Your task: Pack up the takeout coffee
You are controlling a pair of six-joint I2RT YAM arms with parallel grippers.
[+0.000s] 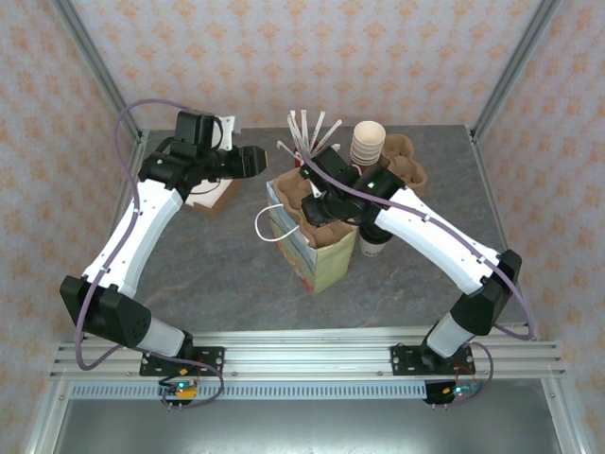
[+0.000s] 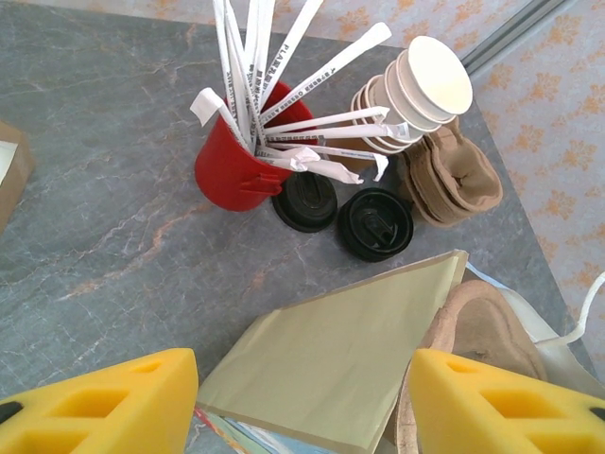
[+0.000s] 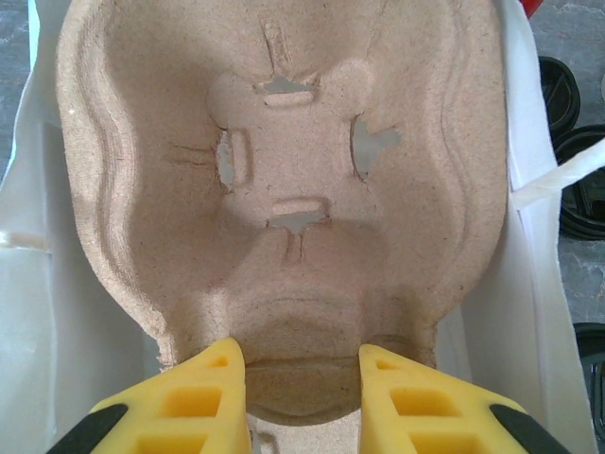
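Observation:
A paper bag (image 1: pixel 317 248) stands open mid-table. A brown pulp cup carrier (image 3: pixel 284 170) lies in its mouth, and my right gripper (image 3: pixel 301 355) is shut on the carrier's middle, one yellow finger on each side. From above, that gripper (image 1: pixel 314 203) sits over the bag. The takeout coffee (image 1: pixel 371 248) stands just right of the bag, mostly hidden under my right arm. My left gripper (image 1: pixel 255 159) hovers left of and behind the bag, open and holding nothing. In its wrist view the fingers (image 2: pixel 302 402) straddle the bag's olive wall (image 2: pixel 331 359).
Behind the bag stand a red cup of white straws (image 2: pixel 232 170), two black lids (image 2: pixel 375 223), a stack of lidless cream cups (image 2: pixel 421 90) and spare pulp carriers (image 2: pixel 458 180). A brown box (image 1: pixel 210 196) lies at the left under my left arm.

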